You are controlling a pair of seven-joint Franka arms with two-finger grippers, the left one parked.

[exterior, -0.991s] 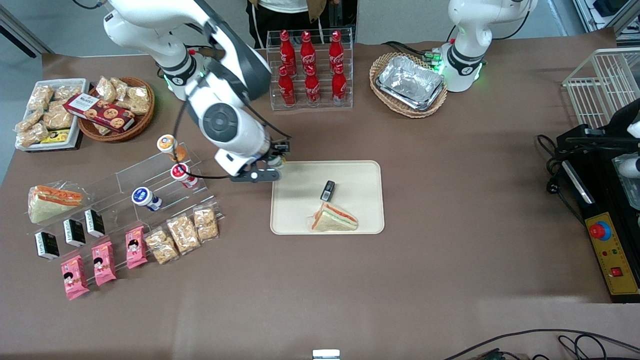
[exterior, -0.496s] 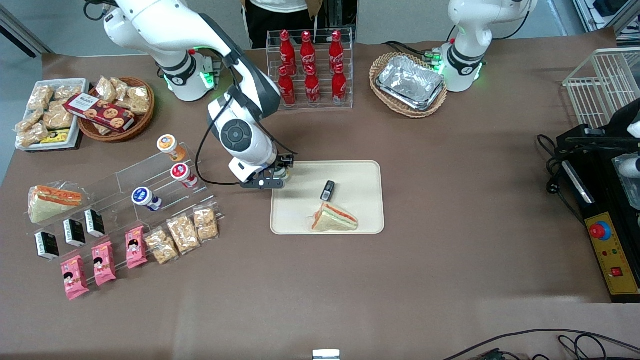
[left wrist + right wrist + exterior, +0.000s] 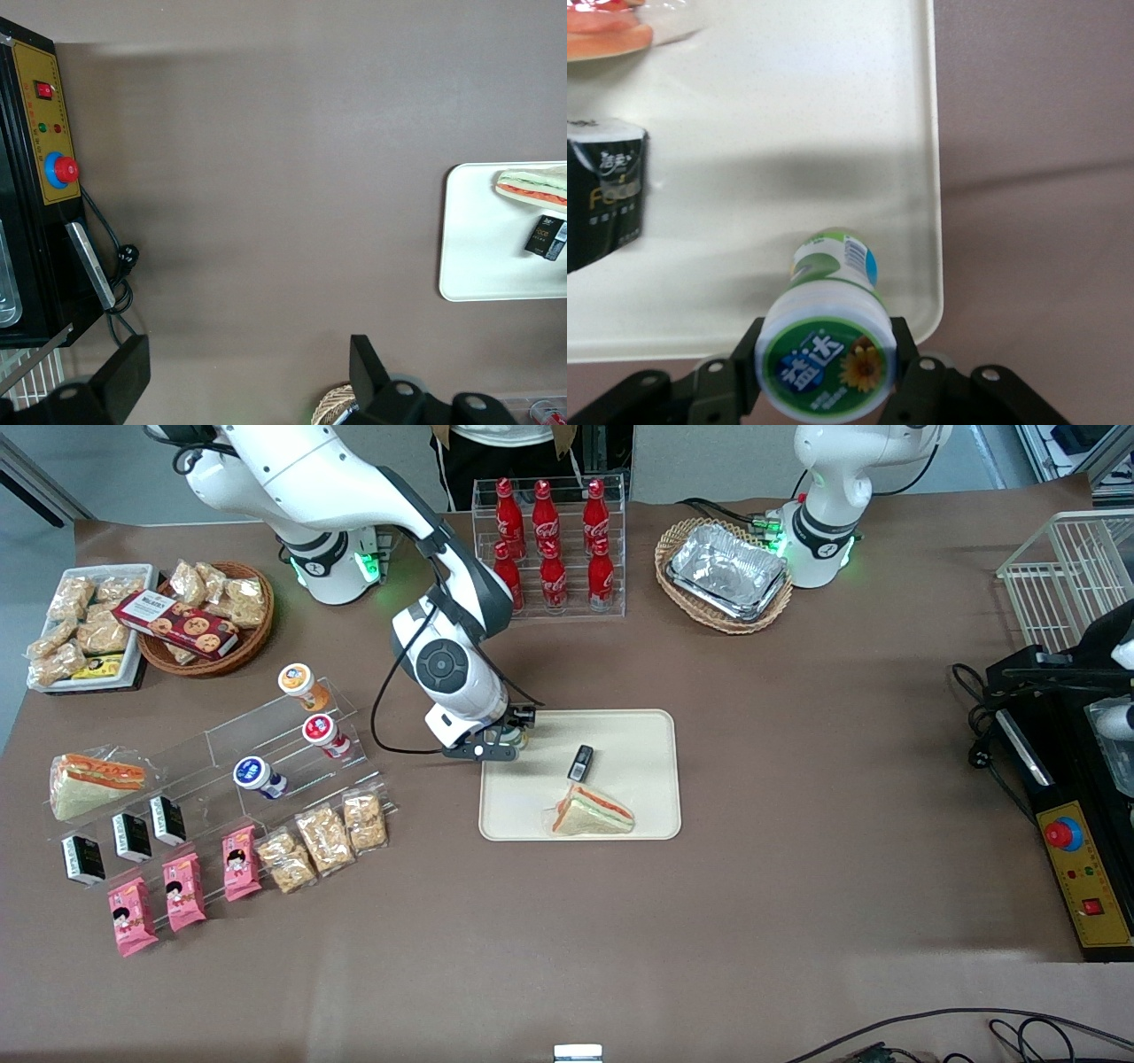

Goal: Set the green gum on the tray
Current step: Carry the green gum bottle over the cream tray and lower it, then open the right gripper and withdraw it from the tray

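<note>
While gripped by the pincer [image 3: 824, 376], 1 green gum [image 3: 826, 350] hangs over 1 tray [image 3: 833, 106].

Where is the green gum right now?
The gripper holds the green gum just over the tray, at the corner nearest the working arm's base, beside the small black packet.

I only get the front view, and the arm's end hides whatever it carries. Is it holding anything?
Observer: Yes. The wrist view shows the gripper shut on the green gum, jaws on either side of its lid.
Operator: Is it over the tray?
Observer: Yes, the gum is above the tray, just inside one corner's rim.
Operator: What does the lid look like?
Observer: White, with a round green label showing a flower.
</note>
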